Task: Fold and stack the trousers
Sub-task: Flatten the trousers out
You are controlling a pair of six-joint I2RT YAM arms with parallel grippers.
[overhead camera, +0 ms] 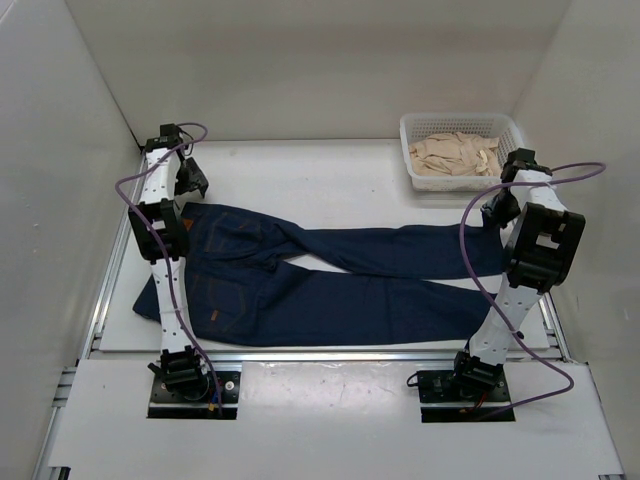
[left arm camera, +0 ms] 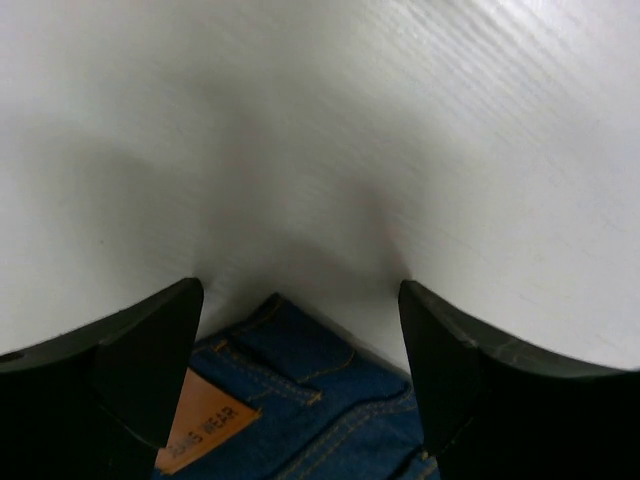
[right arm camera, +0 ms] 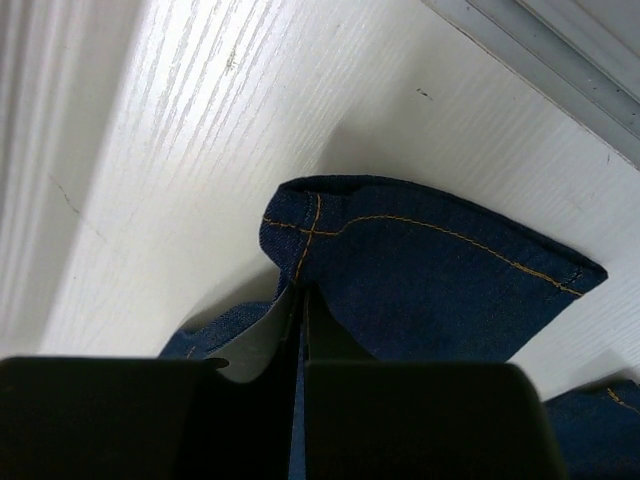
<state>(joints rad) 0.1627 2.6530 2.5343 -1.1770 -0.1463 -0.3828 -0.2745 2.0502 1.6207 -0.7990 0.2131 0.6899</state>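
Presently on the desk (overhead camera: 300, 180): one pair of trousers (overhead camera: 330, 285) in dark navy denim. They lie flat, with the waistband at the left and both legs running to the right. A tan patch (left arm camera: 205, 425) sits at the waistband.

Left jaws: spread wide and holding nothing. They sit above the far edge of the waistband, with denim low between the two fingers (left arm camera: 150, 350) and bare desk beyond.

Right jaws: pressed together on the hem of the farther leg (right arm camera: 430, 290), with a fold of cloth pinched between them. The stitched hem fans out past the tips.

Left arm (overhead camera: 165, 270): rises from its near-left base, crosses over the waistband and bends its wrist down at the far left.

Right arm (overhead camera: 505, 310): leans up from its base, elbow high, with the wrist turned down over the leg ends.

Surroundings: a white basket (overhead camera: 500, 125) holding beige cloth (overhead camera: 455, 155) stands in the far right corner, near the right wrist. A metal rail (right arm camera: 560, 60) runs close to the held hem. Bare desk lies between the trousers and the far wall.
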